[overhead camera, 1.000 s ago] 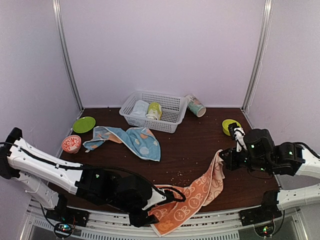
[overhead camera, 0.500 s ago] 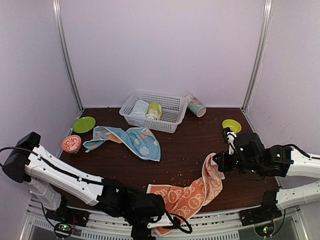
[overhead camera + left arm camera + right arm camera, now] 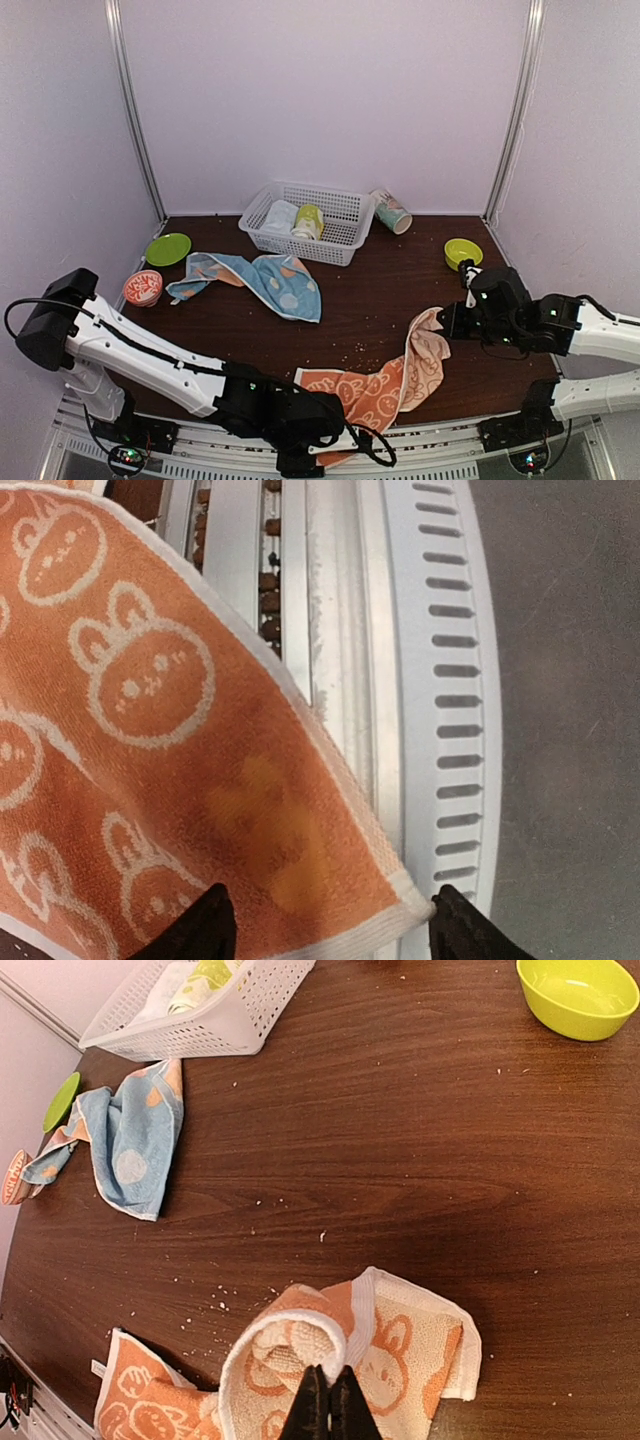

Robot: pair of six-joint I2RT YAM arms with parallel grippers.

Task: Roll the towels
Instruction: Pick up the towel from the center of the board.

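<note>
Since a second ago the orange towel (image 3: 385, 385) has barely shifted, its far corner pinched by the closed right end effector (image 3: 329, 1400); the overhanging near corner is straddled by the open left end effector (image 3: 335, 930) and should be gripped squarely.

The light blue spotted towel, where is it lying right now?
In the top view, the light blue towel lies crumpled left of centre, just on the near side of the white basket and to the right of the small red bowl.
</note>
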